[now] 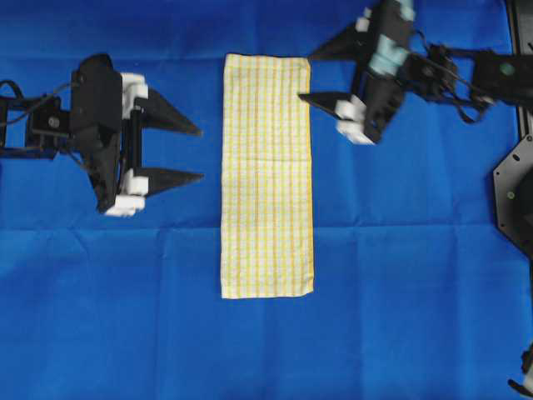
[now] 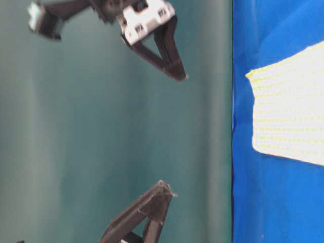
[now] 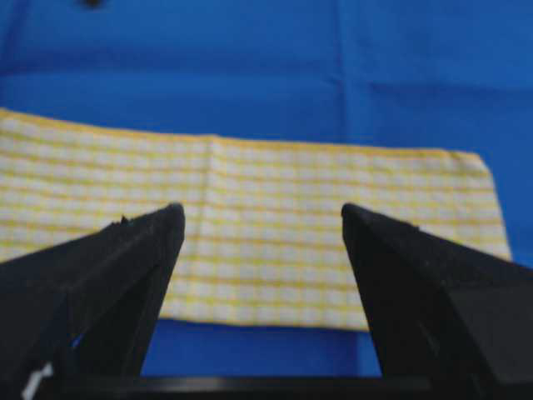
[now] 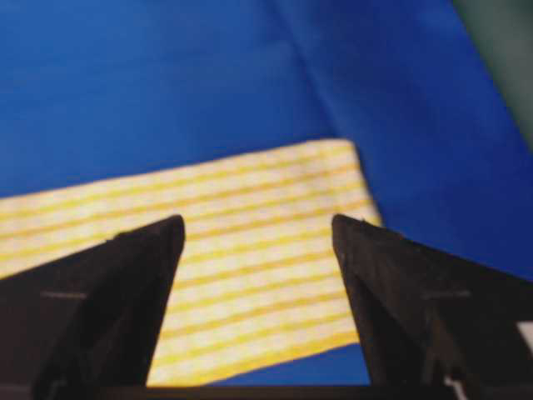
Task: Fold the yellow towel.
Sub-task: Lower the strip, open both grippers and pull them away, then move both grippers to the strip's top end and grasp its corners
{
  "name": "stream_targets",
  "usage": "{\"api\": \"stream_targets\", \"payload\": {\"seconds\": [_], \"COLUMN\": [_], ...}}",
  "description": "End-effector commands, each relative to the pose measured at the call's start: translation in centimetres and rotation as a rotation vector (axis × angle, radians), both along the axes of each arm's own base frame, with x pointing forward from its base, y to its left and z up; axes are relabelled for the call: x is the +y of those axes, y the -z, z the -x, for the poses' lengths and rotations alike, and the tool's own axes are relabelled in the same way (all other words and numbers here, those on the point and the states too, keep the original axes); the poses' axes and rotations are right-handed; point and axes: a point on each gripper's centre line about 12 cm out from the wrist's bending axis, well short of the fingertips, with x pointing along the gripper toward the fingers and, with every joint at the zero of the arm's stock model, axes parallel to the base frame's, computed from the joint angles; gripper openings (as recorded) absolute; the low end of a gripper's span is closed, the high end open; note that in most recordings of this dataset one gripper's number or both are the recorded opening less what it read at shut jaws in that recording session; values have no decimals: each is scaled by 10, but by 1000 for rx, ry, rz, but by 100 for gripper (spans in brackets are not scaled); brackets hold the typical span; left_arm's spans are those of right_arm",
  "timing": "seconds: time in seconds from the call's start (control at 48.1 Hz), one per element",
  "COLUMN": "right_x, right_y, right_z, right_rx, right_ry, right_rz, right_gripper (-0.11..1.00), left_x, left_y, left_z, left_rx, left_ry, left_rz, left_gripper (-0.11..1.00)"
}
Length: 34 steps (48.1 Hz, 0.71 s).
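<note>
1. Yellow towel (image 1: 266,175): thin woven cloth, white ground with fine yellow checks and yellow hemmed edges. It lies flat as a long narrow rectangle on the blue cloth, in the middle of the bench, with its long sides running from the far edge toward the near edge in the overhead view. A faint crease crosses it in the left wrist view (image 3: 250,225). Nothing touches it.

2. Blue cloth (image 1: 416,275): large plain covering, spread over the whole bench surface seen from above. Shallow fold lines cross it. In the table-level view its edge (image 2: 243,202) meets a plain green backdrop.

3. Left gripper (image 1: 200,153): black, with white blocks at the finger roots. It is on the left side of the bench, level with the upper half of the towel's left long edge and apart from it, fingers pointing toward the towel. The jaws stand wide apart and hold nothing. The wrist view looks between the two fingertips (image 3: 150,237) onto the towel.

4. Right gripper (image 1: 305,77): black, mounted on an arm with a pale blue section. It is near the far right corner of the towel, tips close to that corner in the overhead view. The table-level view shows it raised off the bench. Its jaws are spread wide, with nothing between them.
</note>
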Motion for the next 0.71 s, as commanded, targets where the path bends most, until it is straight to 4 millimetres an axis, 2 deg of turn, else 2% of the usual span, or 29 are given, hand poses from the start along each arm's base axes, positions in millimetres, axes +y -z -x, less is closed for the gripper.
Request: {"api": "stream_targets", "payload": {"seconds": [0.0, 0.125, 0.333, 0.436, 0.52, 0.686], "right_x": [10, 13, 8, -4, -21, -52], "right_y": [-11, -9, -6, -2, 3, 17], "right_z": [10, 19, 17, 15, 13, 8], "right_rx": [-65, -74, -59, -43, -22, 28], "right_ry": [-19, -19, -6, 27, 76, 156], "right_rz": [6, 5, 2, -2, -8, -26], "right_gripper": [71, 71, 72, 72, 72, 72], "left_x": [5, 11, 24, 39, 53, 91], "left_y": [-8, -1, 6, 8, 12, 33], "left_z": [-1, -3, -8, -12, -16, -25], "left_rx": [-32, -12, 7, -4, -23, -25], "left_ry": [-14, -33, -69, -109, -147, -244], "left_rz": [-2, -1, -5, -8, -16, -24], "left_gripper": [73, 77, 77, 77, 78, 79]}}
